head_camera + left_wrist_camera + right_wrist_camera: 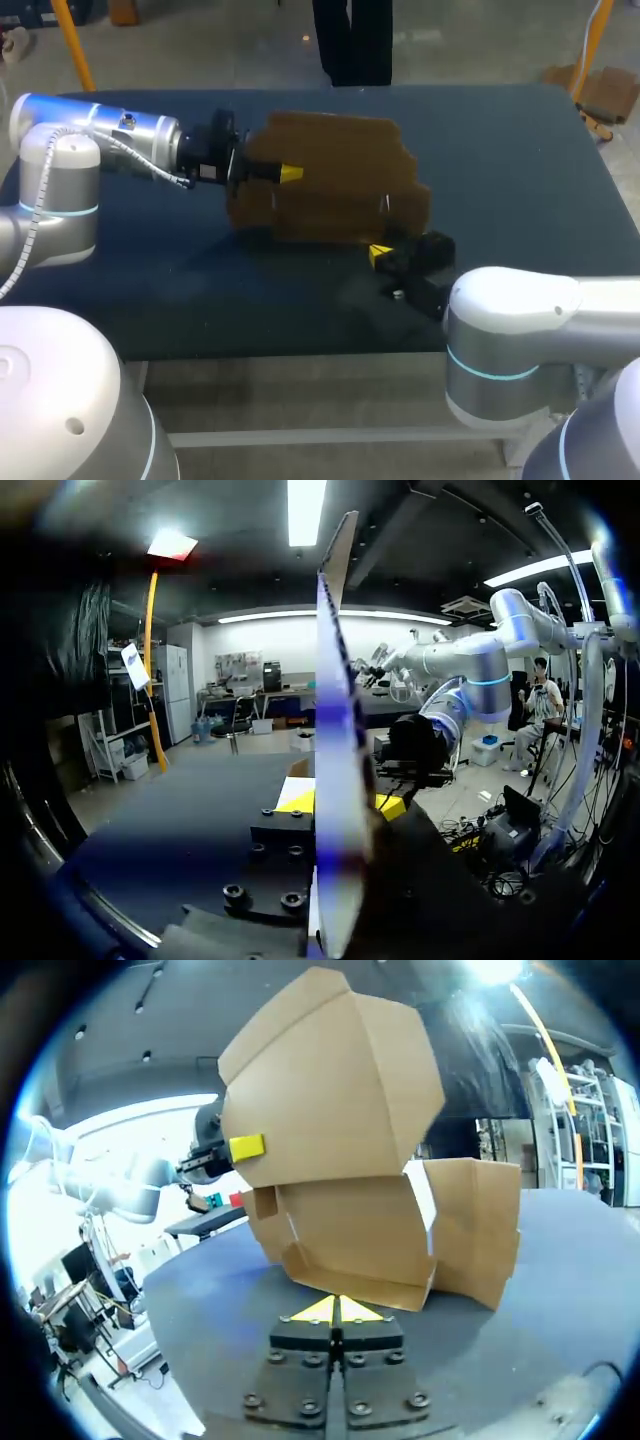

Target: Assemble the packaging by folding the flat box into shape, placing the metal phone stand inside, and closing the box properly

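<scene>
Jaws of my left gripper (pixel 345 802) clamp one thin panel of the half-folded brown cardboard box (pixel 335 180), matte and creased (flaps splayed), its long axis running straight out from them. Right gripper (pixel 338 1310) is pinched together, empty; box just ahead.

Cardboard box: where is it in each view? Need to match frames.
Head view: cardboard box at centre, left gripper at its edge.
Left wrist view: edge-on panel between the left gripper's fingers.
Right wrist view: box just ahead of the right gripper.
Landmark: left gripper's yellow fingertip on the box.
</scene>
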`<state>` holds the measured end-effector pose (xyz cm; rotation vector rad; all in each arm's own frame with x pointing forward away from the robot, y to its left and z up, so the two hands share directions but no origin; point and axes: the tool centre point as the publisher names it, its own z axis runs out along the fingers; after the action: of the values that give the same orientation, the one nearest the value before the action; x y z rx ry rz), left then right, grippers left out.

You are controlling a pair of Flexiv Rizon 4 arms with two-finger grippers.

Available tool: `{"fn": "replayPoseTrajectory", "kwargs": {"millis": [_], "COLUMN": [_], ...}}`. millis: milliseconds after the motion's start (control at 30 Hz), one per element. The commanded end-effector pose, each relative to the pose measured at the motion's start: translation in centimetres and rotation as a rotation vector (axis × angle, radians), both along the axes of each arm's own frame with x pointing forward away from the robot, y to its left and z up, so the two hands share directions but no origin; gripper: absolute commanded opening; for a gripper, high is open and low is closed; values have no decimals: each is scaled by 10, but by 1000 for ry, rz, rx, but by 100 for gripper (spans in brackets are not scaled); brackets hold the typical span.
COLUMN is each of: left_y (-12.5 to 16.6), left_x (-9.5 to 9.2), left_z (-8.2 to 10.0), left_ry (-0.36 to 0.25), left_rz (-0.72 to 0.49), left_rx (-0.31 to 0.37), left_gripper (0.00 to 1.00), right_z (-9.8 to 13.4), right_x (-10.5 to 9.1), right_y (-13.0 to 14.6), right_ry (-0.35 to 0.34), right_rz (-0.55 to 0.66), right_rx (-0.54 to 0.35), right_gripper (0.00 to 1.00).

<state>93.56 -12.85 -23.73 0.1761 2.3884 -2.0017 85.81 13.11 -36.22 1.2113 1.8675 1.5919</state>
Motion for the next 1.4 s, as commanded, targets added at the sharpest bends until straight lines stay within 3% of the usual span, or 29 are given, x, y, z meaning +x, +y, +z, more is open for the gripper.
{"fn": "replayPoseTrajectory", "kwargs": {"millis": [33,433,667,1067,1200,1400], "left_y": [1,1,1,1,1,1], "left_x": [0,0,0,0,0,0], "left_z": [-2,-2,-2,-2,-2,-2], "left_ry": [-1,-1,-1,-1,-1,-1], "left_rz": [0,0,0,0,0,0], "left_rx": [0,0,0,0,0,0], "left_gripper": [0,0,0,0,0,0], "right_z": [4,2,4,1,2,-1], "right_x": [-15,-32,-40,-41,-38,-31], "right_y": [-22,-55,-73,-109,-119,-127], "right_ry": [-11,-18,-42,-22,-36,-57], "right_rz": [118,148,135,131,125,108], "right_rx": [51,73,17,33,16,-93], "right_gripper": [0,0,0,0,0,0]}}
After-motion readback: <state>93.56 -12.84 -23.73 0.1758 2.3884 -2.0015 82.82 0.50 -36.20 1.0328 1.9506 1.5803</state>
